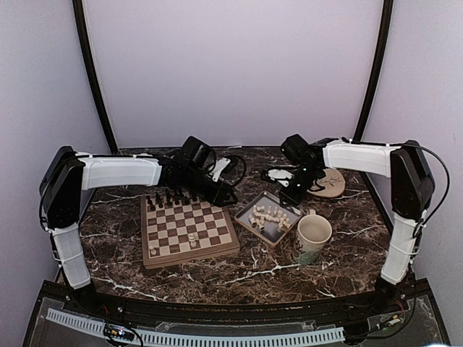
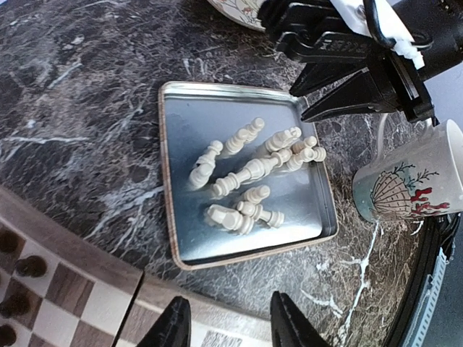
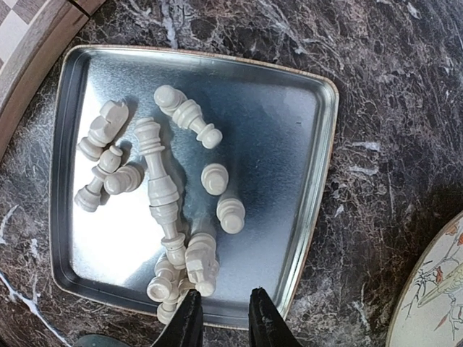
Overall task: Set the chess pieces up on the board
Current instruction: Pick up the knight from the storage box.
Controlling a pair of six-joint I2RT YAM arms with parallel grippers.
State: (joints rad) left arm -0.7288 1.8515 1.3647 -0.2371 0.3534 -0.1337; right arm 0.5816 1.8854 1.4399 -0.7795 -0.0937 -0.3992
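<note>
Several cream-white chess pieces (image 1: 269, 214) lie in a heap in the grey metal tray (image 1: 249, 225), right of the wooden chessboard (image 1: 189, 230). They also show in the left wrist view (image 2: 253, 173) and the right wrist view (image 3: 160, 189). Two white pieces (image 1: 192, 236) stand on the board. My left gripper (image 1: 226, 194) hovers over the board's far right corner, open and empty (image 2: 230, 327). My right gripper (image 1: 289, 195) hangs over the tray's far edge, its jaws a little apart and empty (image 3: 224, 324), next to a fallen knight (image 3: 200, 262).
Dark brown chessmen (image 1: 172, 199) line the board's far rows. A shell-patterned mug (image 1: 312, 237) stands just right of the tray, near its front corner. A round decorated plate (image 1: 329, 182) lies behind the right gripper. The table top is dark marble.
</note>
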